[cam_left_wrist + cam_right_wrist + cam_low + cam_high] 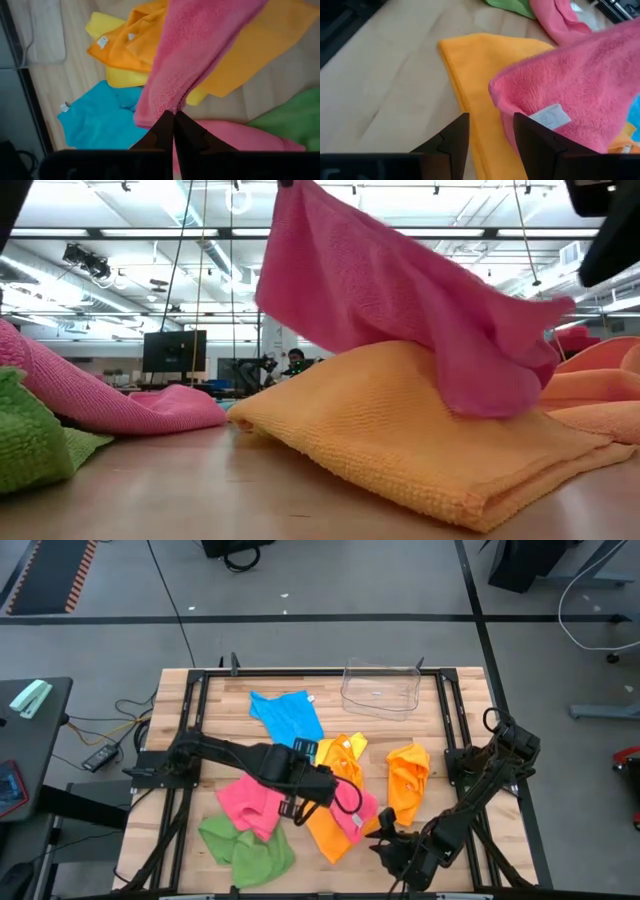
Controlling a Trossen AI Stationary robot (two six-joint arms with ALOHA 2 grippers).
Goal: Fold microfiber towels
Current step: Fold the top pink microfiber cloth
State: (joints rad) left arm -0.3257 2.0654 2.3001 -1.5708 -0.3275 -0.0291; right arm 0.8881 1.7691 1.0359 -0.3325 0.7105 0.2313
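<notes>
At table centre, a limp pink towel (200, 55) is pinched by the left gripper (173, 131); its free corner, at five o'clock, sits before the right gripper (491, 131), whose fingers are spread, and is best nipped there.

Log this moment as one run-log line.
left gripper: shut on pink microfiber towel, lifted over orange microfiber towel | right gripper: open beside it

Pink towel (400, 310), orange towel (400, 430), green towel (25, 435), blue towel (287, 715).
</notes>
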